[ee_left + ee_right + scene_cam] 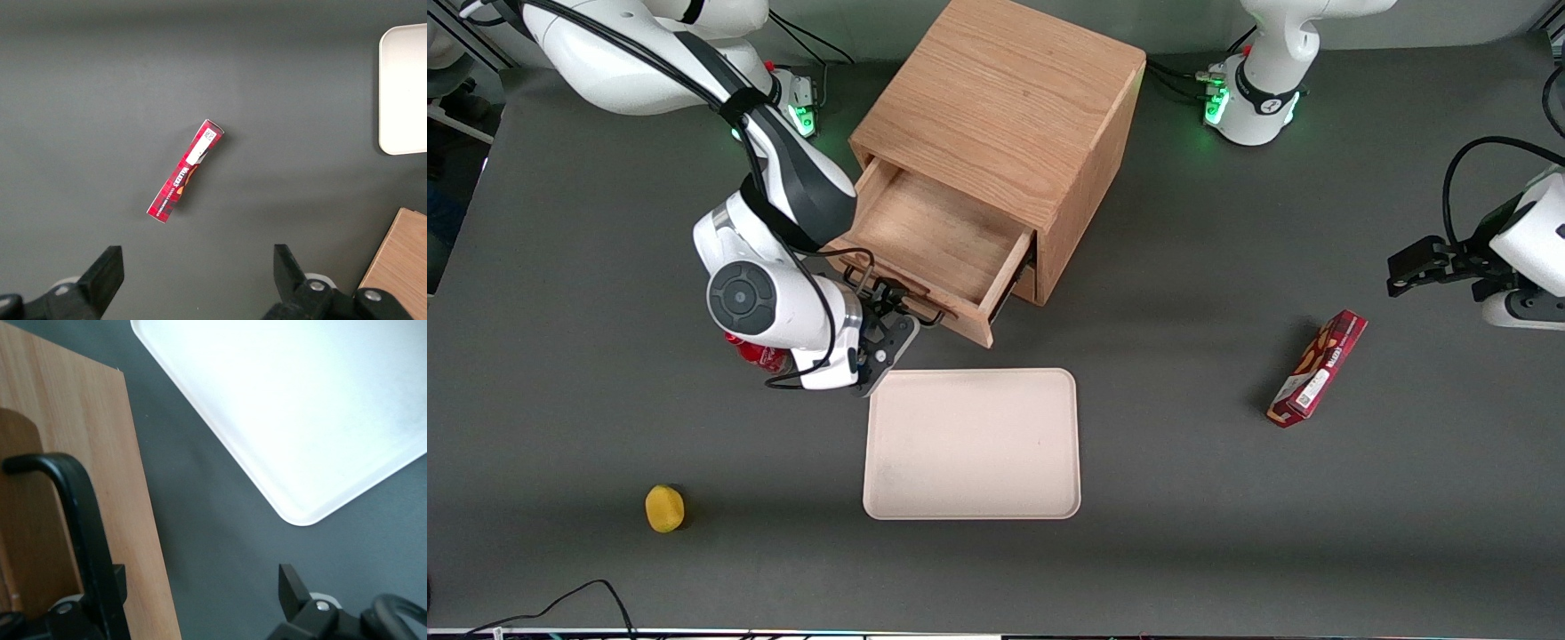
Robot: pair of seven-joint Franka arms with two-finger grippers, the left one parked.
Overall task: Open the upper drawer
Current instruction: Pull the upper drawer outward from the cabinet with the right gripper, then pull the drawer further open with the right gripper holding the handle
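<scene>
The gripper (200,600) sits at the black bar handle (83,527) of the upper drawer (947,236), its fingers spread apart with the bar just beside one finger, as only the wrist view shows. From the front the arm hides that contact. The drawer is pulled out, its wood interior bare. Just beside the gripper lies a cream tray (972,444), also bare; a red object (758,354) peeks from under the arm.

The dark grey table (1227,551) carries a wooden cabinet (1005,116), with a pale tray (972,444) nearer the camera. A red box (1318,368) lies toward the parked arm's end and a yellow lump (664,508) toward the working arm's. The gripper (885,304) hangs spread between cabinet and tray.
</scene>
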